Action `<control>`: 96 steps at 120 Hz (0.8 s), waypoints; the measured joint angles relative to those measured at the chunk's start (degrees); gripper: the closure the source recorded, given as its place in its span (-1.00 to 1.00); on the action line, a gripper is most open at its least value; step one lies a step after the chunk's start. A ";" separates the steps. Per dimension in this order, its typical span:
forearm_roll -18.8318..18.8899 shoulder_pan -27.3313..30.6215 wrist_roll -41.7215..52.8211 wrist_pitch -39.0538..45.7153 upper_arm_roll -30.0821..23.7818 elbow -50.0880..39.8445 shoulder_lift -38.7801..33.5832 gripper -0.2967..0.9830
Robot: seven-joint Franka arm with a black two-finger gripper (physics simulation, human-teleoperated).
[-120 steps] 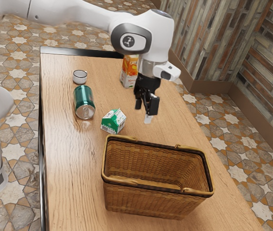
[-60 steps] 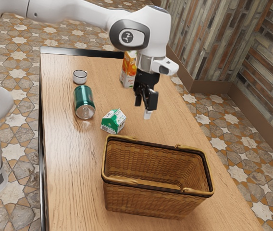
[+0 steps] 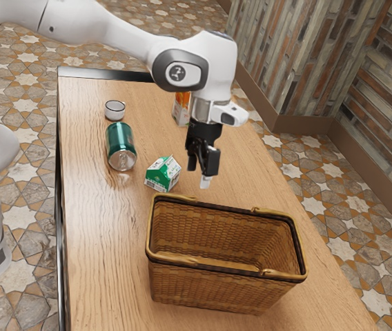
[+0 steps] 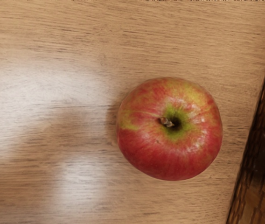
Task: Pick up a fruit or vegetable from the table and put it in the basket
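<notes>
above the desk (image 3: 85, 227), near the long side of the basket (image 3: 210, 289) that faces away from the camera, the gripper (image 3: 199, 172) hangs pointing down, released, its two black fingers (image 3: 211, 163) standing apart and a pale tip showing at the lower end. the arm (image 3: 113, 29) behind it comes in from the exterior view's upper left. the apple (image 4: 170, 144), red with yellow-green streaks, lies on the desk beneath the gripper, outside the basket, its stem (image 4: 166, 122) facing up towards the hand. a strip of bare wood separates the apple from the basket's woven wall. on the exterior view's left of the gripper, a small green and white carton (image 3: 163, 174) sits near a corner of the basket. beyond it, further to the exterior view's left, a teal can (image 3: 120, 141) lies on its side, its silver end turned to the camera, with a white, dark-rimmed cup (image 3: 114, 111) upright just past its other end. farther back, an orange and white juice carton (image 3: 181, 114) is partly hidden behind the arm.
</notes>
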 joint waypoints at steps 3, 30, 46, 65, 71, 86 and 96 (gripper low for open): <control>0.00 0.00 0.05 0.21 0.00 -0.10 -0.02 -0.54; 0.27 0.02 0.47 1.31 0.03 0.00 0.34 -0.54; 0.62 0.09 0.77 1.64 0.00 1.23 2.32 -0.54; 0.70 0.10 1.10 1.89 0.00 2.23 4.17 -0.54; 0.64 0.10 1.21 2.00 0.00 2.26 4.62 -0.54; 0.47 0.09 1.46 2.41 0.00 2.23 5.28 -0.54; 0.34 0.07 1.59 2.75 0.00 2.11 5.74 -0.54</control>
